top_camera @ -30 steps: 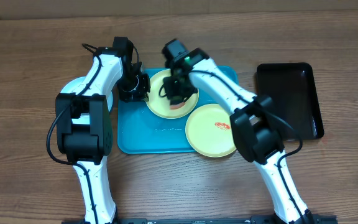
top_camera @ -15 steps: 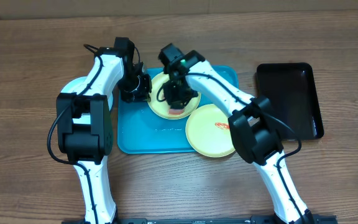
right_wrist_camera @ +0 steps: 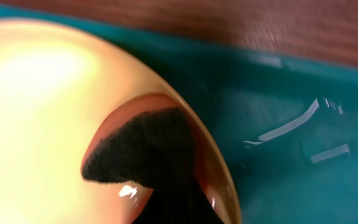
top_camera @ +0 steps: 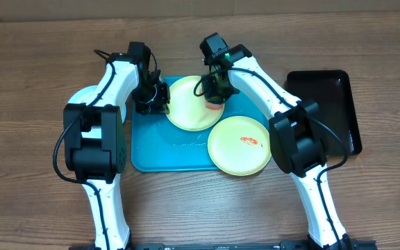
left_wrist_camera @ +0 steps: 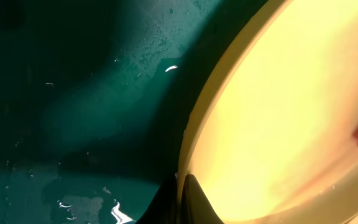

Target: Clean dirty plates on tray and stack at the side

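Observation:
A pale yellow-green plate (top_camera: 186, 104) lies on the turquoise tray (top_camera: 158, 154). My left gripper (top_camera: 153, 98) is shut on its left rim; in the left wrist view the fingers (left_wrist_camera: 182, 186) pinch the plate's edge (left_wrist_camera: 278, 112). My right gripper (top_camera: 215, 92) is shut on a reddish sponge (top_camera: 215, 106) with a dark pad (right_wrist_camera: 142, 152), pressed on the plate's right rim (right_wrist_camera: 42, 106). A second yellow-green plate (top_camera: 238, 146) with a red smear overlaps the tray's right edge. A light blue plate (top_camera: 80, 95) lies left of the tray, mostly hidden by the left arm.
A narrow black tray (top_camera: 325, 111) stands on the wooden table to the right. Wet streaks show on the turquoise tray floor (right_wrist_camera: 291, 127).
My right gripper has moved the sponge from the plate's middle up and right to its right rim. The left gripper has kept its hold on the left rim.

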